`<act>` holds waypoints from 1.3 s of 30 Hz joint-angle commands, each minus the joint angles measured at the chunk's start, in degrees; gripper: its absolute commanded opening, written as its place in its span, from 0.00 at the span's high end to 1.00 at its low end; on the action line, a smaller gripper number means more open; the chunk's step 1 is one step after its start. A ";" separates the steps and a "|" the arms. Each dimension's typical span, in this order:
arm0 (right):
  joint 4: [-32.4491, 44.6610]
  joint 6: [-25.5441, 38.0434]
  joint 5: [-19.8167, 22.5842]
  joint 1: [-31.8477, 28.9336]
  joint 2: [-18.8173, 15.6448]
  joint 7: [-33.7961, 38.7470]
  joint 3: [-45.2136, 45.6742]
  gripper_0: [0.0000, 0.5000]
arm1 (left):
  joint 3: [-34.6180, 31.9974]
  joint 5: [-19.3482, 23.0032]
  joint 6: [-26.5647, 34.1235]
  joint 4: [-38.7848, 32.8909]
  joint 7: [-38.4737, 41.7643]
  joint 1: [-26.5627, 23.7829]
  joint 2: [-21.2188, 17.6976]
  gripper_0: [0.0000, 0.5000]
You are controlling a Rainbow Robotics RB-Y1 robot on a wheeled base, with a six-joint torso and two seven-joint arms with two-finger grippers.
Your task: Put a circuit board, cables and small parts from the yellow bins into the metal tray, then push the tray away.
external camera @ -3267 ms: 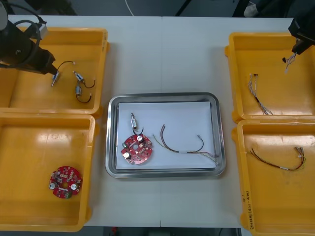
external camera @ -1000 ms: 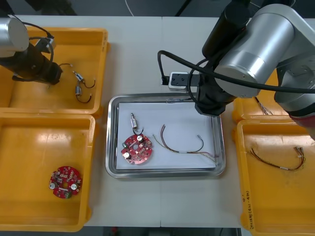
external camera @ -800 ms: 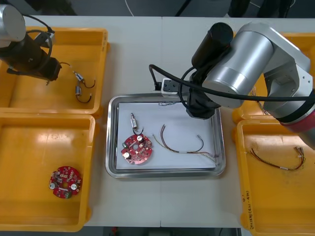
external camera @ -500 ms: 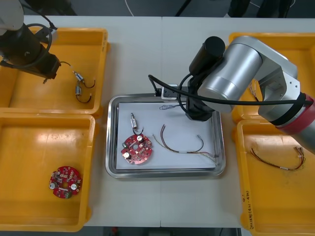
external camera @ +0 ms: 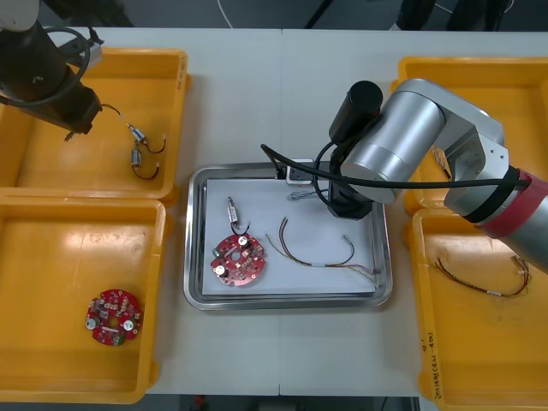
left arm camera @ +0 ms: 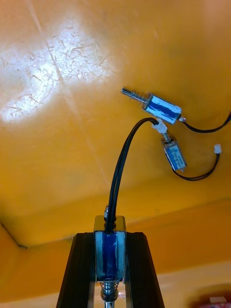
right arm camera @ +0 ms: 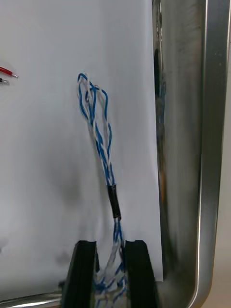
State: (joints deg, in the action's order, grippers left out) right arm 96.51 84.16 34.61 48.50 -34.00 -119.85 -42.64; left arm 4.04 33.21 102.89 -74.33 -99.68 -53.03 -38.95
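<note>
My right end effector (right arm camera: 108, 249) has opened around one end of the twisted blue and white cable (right arm camera: 98, 139), whose length trails over the white inside of the metal tray (right arm camera: 207, 144), just beside its rim. My left end effector (left arm camera: 109, 240) is clamped on a small metal part (left arm camera: 109, 255) above the far left yellow bin (external camera: 86, 175). In the tray lie a circuit board (external camera: 238, 259) and a red and yellow cable (external camera: 317, 255).
</note>
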 commanded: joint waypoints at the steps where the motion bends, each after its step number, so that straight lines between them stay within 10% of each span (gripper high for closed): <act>1: 0.53 -0.49 0.54 -0.08 1.13 -1.35 -0.51 0.01 | -1.67 0.10 2.84 -5.74 8.89 -1.11 -1.04 1.00; 21: 6.06 5.31 0.37 0.01 2.54 0.67 1.77 0.00 | -1.67 3.44 7.11 -16.20 19.78 0.21 -0.16 1.00; 39: 19.25 25.84 -3.06 -5.52 8.51 1.46 26.29 0.00 | -1.67 3.62 7.11 -16.29 20.58 0.21 -0.16 1.00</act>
State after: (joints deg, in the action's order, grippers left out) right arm 111.81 109.66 32.28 44.87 -26.10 -119.76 -21.39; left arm 4.04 36.30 109.53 -88.51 -84.80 -52.97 -38.95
